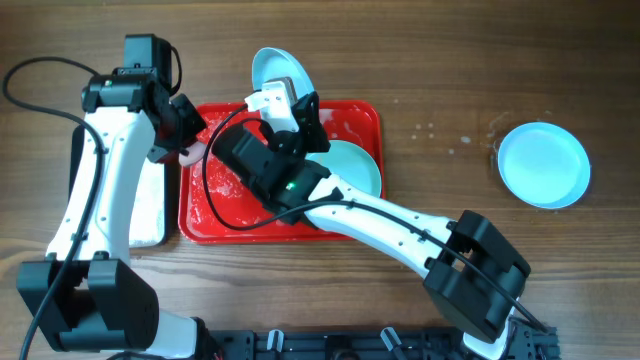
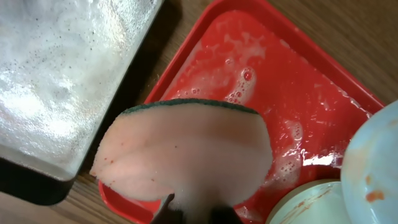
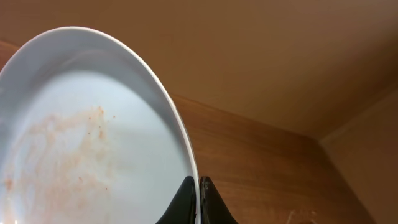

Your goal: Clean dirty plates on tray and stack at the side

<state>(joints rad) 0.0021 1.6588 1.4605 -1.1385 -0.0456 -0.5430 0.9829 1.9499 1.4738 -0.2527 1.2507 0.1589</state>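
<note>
The plate [image 3: 81,137], tilted above the far rim of the tray [image 1: 350,115] with the right gripper [image 3: 199,186] clamped on its edge, should be held steady while the left gripper [image 2: 193,213], clamped on the sponge [image 2: 186,152] over the tray, scrubs it.

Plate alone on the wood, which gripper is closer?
Right. The right gripper holds another plate over the red tray; the left gripper, with the sponge, is at the tray's end farthest from the lone plate.

**Inspector:** Plates, count?
**Operator:** I count three: far plate [image 1: 272,72], middle plate [image 1: 358,168], right plate [image 1: 543,164].
**Inspector:** Other items?
**Operator:** I log one red tray [image 1: 360,118], one black-rimmed tray [image 1: 150,205], one sponge [image 2: 186,155], and two arms: left arm [image 1: 100,190], right arm [image 1: 390,222].
</note>
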